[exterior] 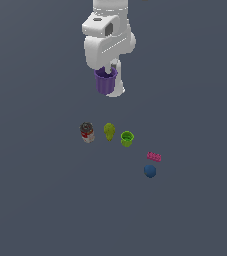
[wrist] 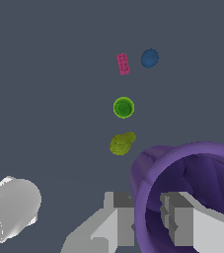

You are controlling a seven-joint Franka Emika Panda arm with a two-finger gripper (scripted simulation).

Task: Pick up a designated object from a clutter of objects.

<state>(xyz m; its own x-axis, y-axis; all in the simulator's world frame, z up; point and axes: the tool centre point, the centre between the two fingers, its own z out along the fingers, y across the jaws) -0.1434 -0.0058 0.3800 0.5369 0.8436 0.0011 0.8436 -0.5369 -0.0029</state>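
Observation:
The purple cup (exterior: 105, 82) hangs high above the floor, held upright under the white arm. In the wrist view the purple cup (wrist: 192, 173) fills the corner, and my gripper (wrist: 147, 217) is shut on its rim, one finger inside and one outside. Below on the floor lie the rest of the clutter: the red-and-white can (exterior: 87, 132), the yellow-green pear-like lump (exterior: 109, 131), the green cup (exterior: 127, 138), the pink toy brick (exterior: 154, 157) and the blue ball-like piece (exterior: 150, 171).
The wrist view shows the lump (wrist: 122, 143), green cup (wrist: 123, 107), pink brick (wrist: 123, 63) and blue piece (wrist: 149, 58) far below in a line. A white arm link (wrist: 10, 207) shows at the edge. The grey floor (exterior: 35, 200) spreads around.

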